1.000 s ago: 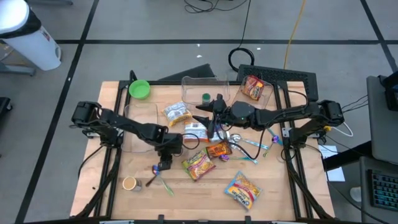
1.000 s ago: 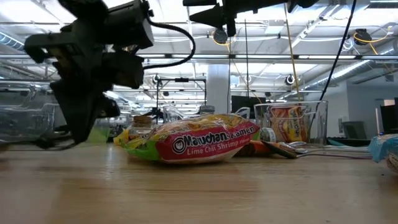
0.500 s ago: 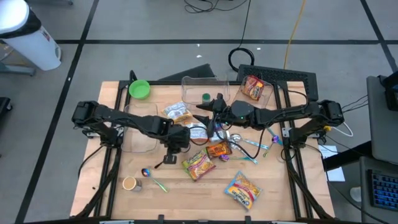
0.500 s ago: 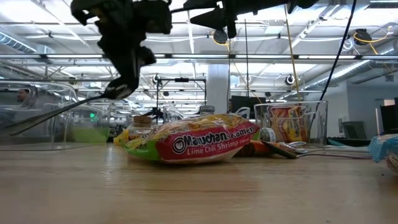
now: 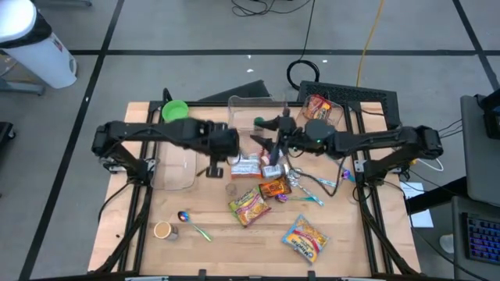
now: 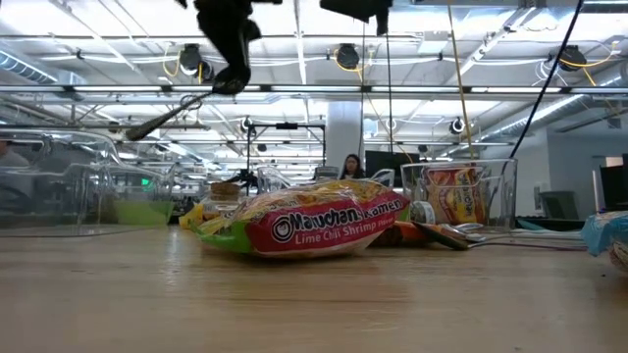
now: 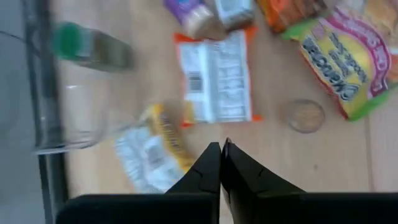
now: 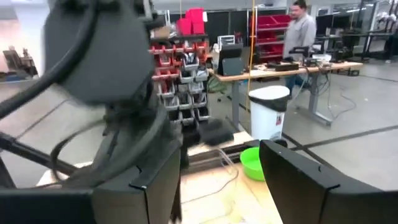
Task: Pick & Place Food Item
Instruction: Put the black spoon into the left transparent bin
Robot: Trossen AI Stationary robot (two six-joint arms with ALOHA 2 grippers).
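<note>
Overhead and table-level views share the ramen packet [image 5: 248, 206], wrist cameras closer.

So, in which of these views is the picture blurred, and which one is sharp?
Left wrist view: the packets and the green-capped bottle are smeared. Right wrist view: the near dark arm is a soft blur; the green bowl is clearer. Low view: the ramen packet is sharp, its lettering readable.

I read "Maruchan Ramen, Lime Chili Shrimp" on the red-and-green plastic noodle packet [image 6: 309, 224] lying mid-table.
</note>
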